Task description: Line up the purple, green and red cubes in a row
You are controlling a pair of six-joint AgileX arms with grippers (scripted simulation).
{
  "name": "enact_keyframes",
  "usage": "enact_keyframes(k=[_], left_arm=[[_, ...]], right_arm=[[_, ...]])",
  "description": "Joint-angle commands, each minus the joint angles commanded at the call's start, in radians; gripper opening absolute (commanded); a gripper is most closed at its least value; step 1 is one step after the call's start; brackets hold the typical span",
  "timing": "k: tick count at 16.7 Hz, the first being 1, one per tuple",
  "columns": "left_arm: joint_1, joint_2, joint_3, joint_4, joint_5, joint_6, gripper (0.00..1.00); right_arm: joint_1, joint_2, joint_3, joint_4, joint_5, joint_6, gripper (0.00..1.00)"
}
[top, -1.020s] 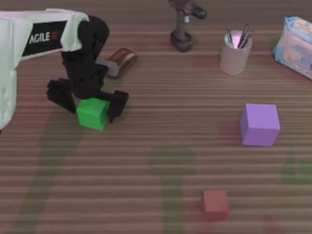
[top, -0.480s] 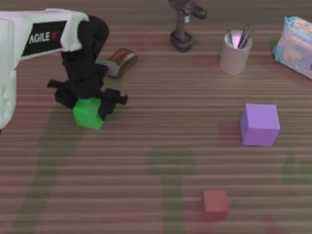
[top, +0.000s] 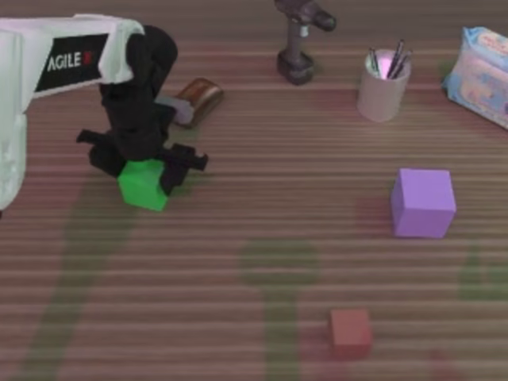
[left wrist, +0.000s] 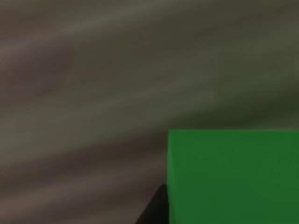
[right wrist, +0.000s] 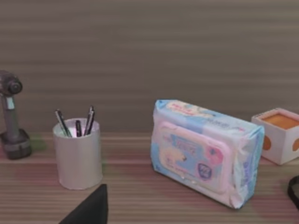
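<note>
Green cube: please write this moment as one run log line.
left end effector: shut on green cube | purple cube: right side, untouched | red cube: near edge, untouched | row: not yet formed

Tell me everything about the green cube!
The green cube is a plain, matte, bright-green block with sharp edges, resting on the striped wooden table at its left side. The left gripper is shut on it from above, black fingers pressing opposite sides. Up close, its flat green face shows no markings.

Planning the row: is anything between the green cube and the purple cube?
Nothing: in the top view, only bare table lies between the green cube and the purple cube.
</note>
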Motion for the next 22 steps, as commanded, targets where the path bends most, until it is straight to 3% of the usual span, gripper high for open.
enact_keyframes(k=[6, 12, 16, 19, 22], left_arm=[[-0.001, -0.023, 0.019, -0.023, 0.002, 0.001, 0.0], [0.015, -0.087, 0.14, -0.216, 0.0, 0.0, 0.0], [0.017, -0.096, 0.15, -0.23, -0.001, -0.001, 0.0], [0.001, -0.097, 0.143, -0.226, -0.001, -0.013, 0.0], [-0.072, -0.13, 0.1, -0.215, -0.001, -0.111, 0.0]], right_arm=[[0.0, 0.0, 0.0, 0.0, 0.0, 0.0, 1.0], [0.0, 0.0, 0.0, 0.0, 0.0, 0.0, 1.0], [0.0, 0.0, 0.0, 0.0, 0.0, 0.0, 1.0], [0.0, 0.0, 0.0, 0.0, 0.0, 0.0, 1.0], [0.0, 0.0, 0.0, 0.0, 0.0, 0.0, 1.0]])
